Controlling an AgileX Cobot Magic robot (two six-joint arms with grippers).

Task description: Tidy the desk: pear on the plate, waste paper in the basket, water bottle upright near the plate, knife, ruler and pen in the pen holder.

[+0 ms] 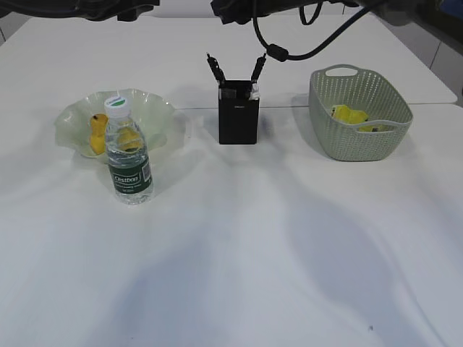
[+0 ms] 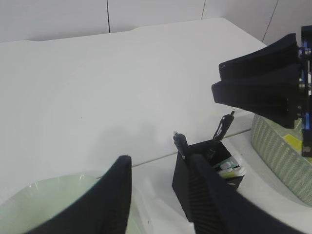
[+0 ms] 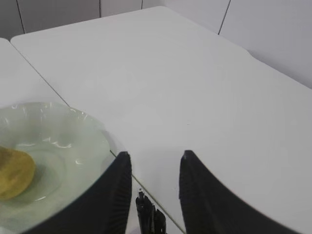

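I am seeing both end effectors, left (image 2: 161,195) and right (image 3: 152,187), hanging released and empty above the pen holder (image 1: 239,112). Left of it the pear (image 1: 97,134) is lying in the plate (image 1: 155,108), the water bottle (image 1: 129,159) standing before it; right, the waste paper (image 1: 349,116) is sitting in the basket (image 1: 354,141). The front bench (image 1: 253,275) is lying open. Only the exterior view is showing the bottle.

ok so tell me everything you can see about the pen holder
The pen holder is a small matte black square box, taller than wide, open at the top, standing upright on the white desk between the plate and the basket, touching neither. Two dark clipped ends stick out, leaning apart in a V. The left wrist view shows something pale inside, too unclear to name. No gripper touches it.
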